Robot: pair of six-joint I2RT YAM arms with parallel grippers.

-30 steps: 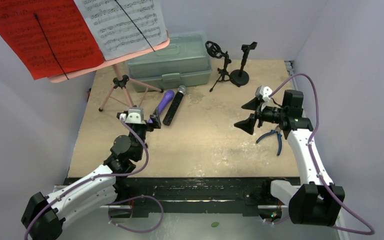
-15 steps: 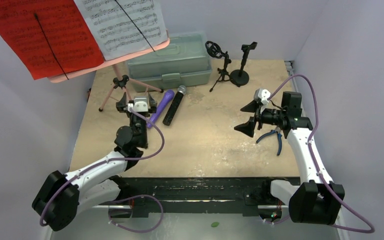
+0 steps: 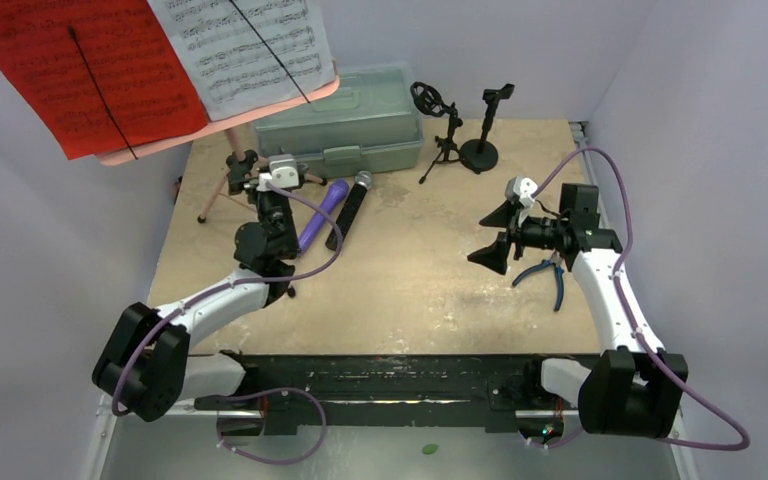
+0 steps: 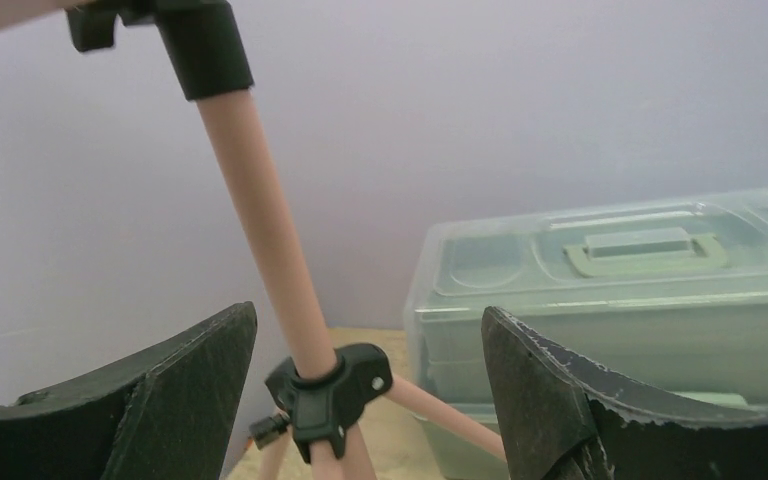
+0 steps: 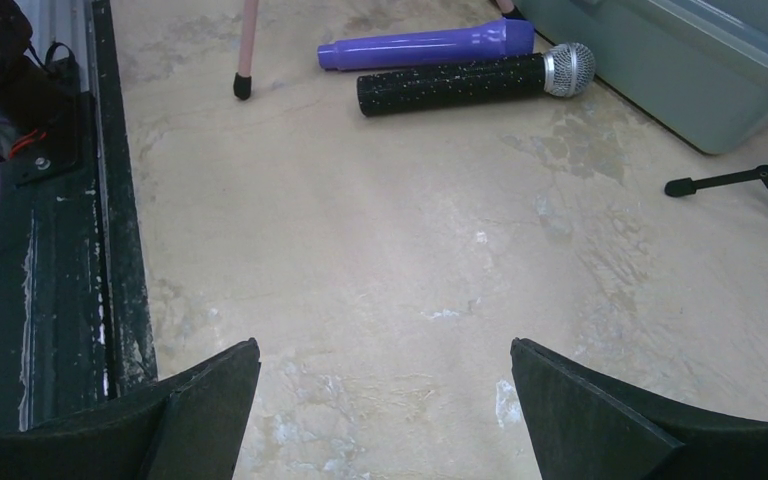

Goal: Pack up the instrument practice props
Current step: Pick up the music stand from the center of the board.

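Observation:
The pink tripod (image 3: 215, 194) stands at the back left, its pink tray (image 3: 260, 113) carrying a red sheet (image 3: 90, 70) and a white sheet (image 3: 245, 45). My left gripper (image 3: 263, 178) is open right at the tripod's black hub (image 4: 328, 395). The pole (image 4: 270, 230) rises between the two fingers, apart from both. A purple microphone (image 3: 328, 200) and a black silver-headed microphone (image 3: 348, 215) lie side by side on the table. Two small black mic mounts (image 3: 447, 125) (image 3: 485, 130) stand at the back. My right gripper (image 3: 490, 233) hovers open over bare table, holding nothing.
A grey-green plastic case (image 3: 345, 120) sits shut behind the microphones, just right of the tripod (image 4: 610, 300). Blue-handled pliers (image 3: 550, 275) lie under my right arm. The right wrist view shows both microphones (image 5: 425, 47) (image 5: 470, 80), a tripod foot (image 5: 243, 85) and the table's black front rail (image 5: 110, 200).
My left arm has reached away from me, from beside the purple microphone up to the tripod hub, its jaws narrowing slightly. The right gripper has barely shifted.

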